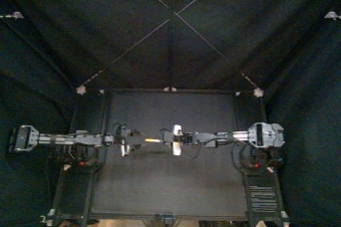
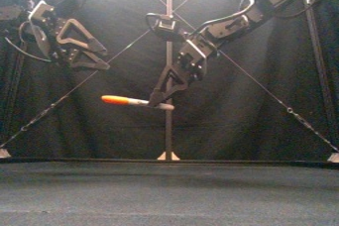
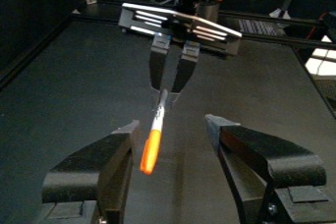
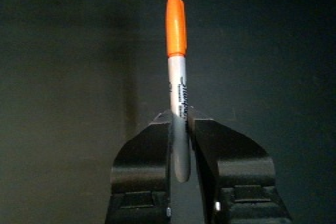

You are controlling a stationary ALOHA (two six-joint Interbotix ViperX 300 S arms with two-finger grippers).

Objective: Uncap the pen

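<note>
A marker pen [image 2: 133,101] with an orange cap [image 2: 119,100] and a grey barrel hangs level above the table. My right gripper [image 2: 165,99] is shut on the barrel [image 4: 176,90], and the cap [image 4: 172,22] points away from it toward the left arm. In the left wrist view the pen [image 3: 155,140] lies in line with the gap of my left gripper [image 3: 172,125], which is open and touches nothing. In the front view the left gripper [image 2: 73,44] hangs higher than the cap and to its left. From above, both grippers [image 1: 127,141] [image 1: 174,141] face each other over mid-table.
The black table [image 1: 167,186] lies bare under both arms. Black curtains close the back and the sides.
</note>
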